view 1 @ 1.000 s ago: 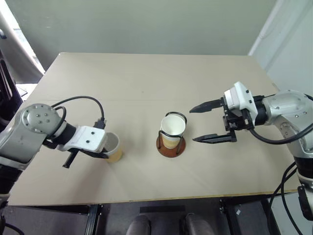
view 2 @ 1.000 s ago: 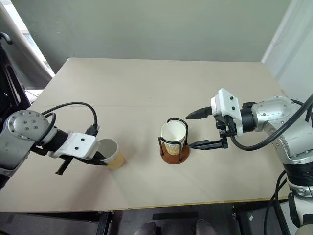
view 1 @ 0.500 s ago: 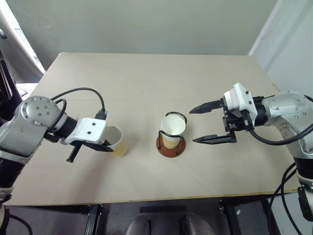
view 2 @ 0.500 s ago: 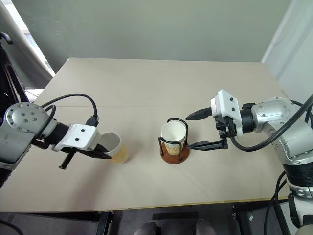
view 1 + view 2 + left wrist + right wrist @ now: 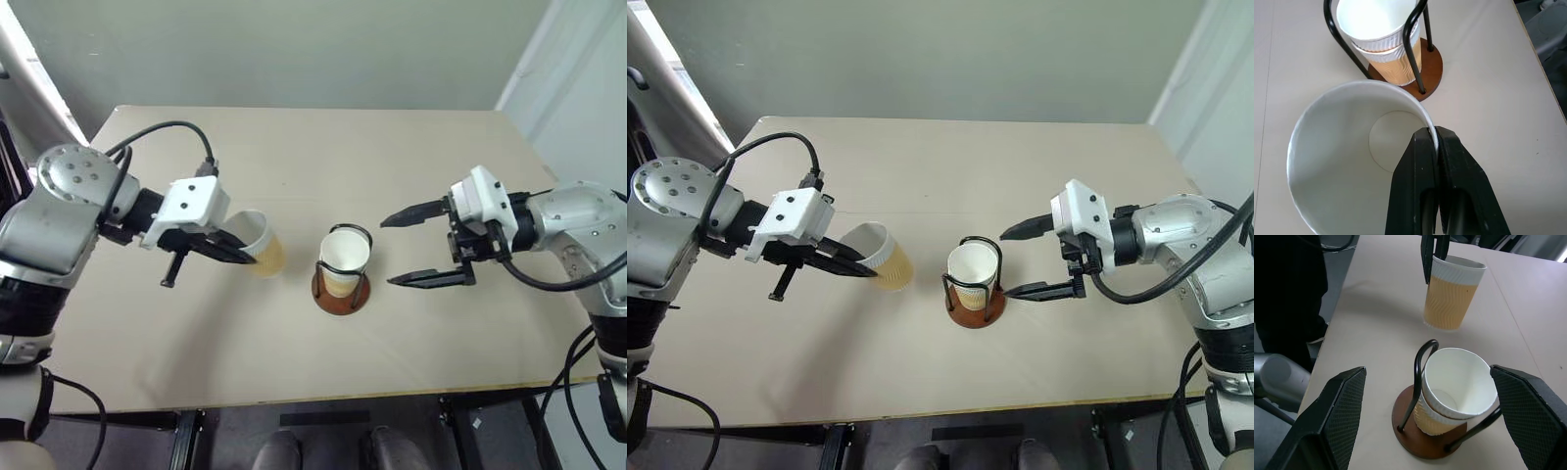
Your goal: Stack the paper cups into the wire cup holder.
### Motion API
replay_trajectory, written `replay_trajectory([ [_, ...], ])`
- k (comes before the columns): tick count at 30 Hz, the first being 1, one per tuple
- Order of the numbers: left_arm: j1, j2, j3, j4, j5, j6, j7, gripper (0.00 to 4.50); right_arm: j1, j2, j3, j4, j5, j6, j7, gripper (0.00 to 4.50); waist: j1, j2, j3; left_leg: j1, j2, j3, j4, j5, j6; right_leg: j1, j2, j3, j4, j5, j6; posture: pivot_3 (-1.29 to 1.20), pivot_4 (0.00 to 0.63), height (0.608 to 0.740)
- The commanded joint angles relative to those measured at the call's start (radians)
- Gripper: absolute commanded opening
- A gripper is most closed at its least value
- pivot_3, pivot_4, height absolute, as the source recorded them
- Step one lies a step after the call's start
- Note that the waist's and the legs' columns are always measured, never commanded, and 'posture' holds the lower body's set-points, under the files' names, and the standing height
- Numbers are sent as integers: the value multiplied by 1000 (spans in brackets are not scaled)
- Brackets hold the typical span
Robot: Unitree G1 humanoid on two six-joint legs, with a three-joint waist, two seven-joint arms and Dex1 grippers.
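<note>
The left gripper (image 5: 854, 267) pinches the rim of a paper cup (image 5: 884, 257) between its two black fingers (image 5: 1422, 181), one inside the wall and one outside, pressed tight together on the paper. The cup hangs tilted above the table (image 5: 950, 157), its white mouth turned toward the gripper and its tan ribbed side toward the middle of the tabletop, left of centre and nearer the front edge than the back.

Just right of it, at about the middle of the table's width, the wire cup holder (image 5: 973, 306) stands upright on its reddish-brown round base, black loops rising around two nested cups (image 5: 1457, 392) (the upper one's white rim sits a little above the lower one's). The held cup is near the holder but apart from it.

Further right, the right gripper (image 5: 1014, 259) hovers beside the holder with its fingers spread wide, one above the other, pinching nothing. Its tips point toward the holder and stop just short of the wire loops, touching neither them nor the cups.
</note>
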Motion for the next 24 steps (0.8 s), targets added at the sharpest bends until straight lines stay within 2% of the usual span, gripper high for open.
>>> replay_trajectory([
  [1, -31, 8, -4, 8, -9, -16, -29, 82, -52, 9, -58, 9, 12, -12, -30, 4120, 0, 0, 0, 0, 0, 0, 0, 0, 0, 0, 0, 0, 0, 0, 0, 0, 150, 740],
  [7, -56, -7, -22, 50, 8, -58, -29, 82, -85, 22, -74, 26, 22, -6, -53, 4120, 0, 0, 0, 0, 0, 0, 0, 0, 0, 0, 0, 0, -1, 0, 0, 0, 150, 740],
  [19, -307, -248, 5, 163, -3, 25, -8, 82, -100, 24, -89, 8, 30, 12, -72, 4120, 7, 0, 0, -1, 0, -1, 4, 0, 0, 2, 0, -1, -3, 1, 2, 0, 150, 740],
  [24, -357, -317, -2, 141, -63, 108, -27, 82, -97, -5, -105, 7, 27, 14, -66, 4120, 8, 0, 0, -2, 0, -1, 4, 0, 0, 3, 0, -1, -4, 2, 4, 0, 150, 740],
])
